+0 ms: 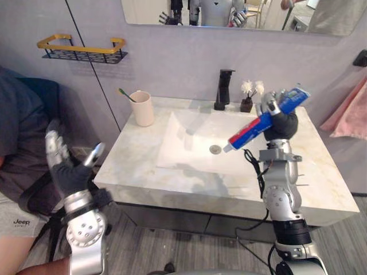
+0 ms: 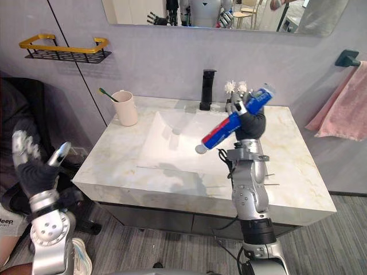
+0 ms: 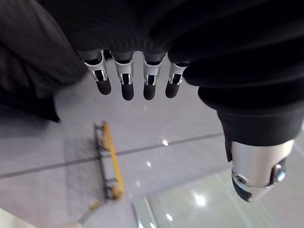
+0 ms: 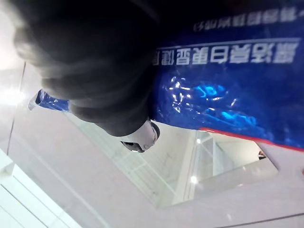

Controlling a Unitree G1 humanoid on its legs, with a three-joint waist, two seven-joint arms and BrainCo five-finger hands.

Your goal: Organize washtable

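A blue and red toothpaste tube is held in the air above the right part of the washtable. It is tilted, with its white cap pointing down and left over the basin and its flat crimped end raised up and to the right. The robot's right hand has its fingers curled round the upper half of the tube, and the right arm rises from in front of the counter's front edge.

The rectangular basin sits in the middle of the pale marble top, with a round drain near its centre. A black faucet stands at the back edge. Just beside it to the right is a small dark pot of white flowers. A pink cup holding a green toothbrush stands at the back left corner. Bare marble runs along the front edge and widens to the right of the basin.

The left hand is raised off the counter's left edge, with its fingers straight and spread. A seated person is close behind it. A yellow-railed wire shelf hangs on the wall above, and a pink towel hangs at the far right.
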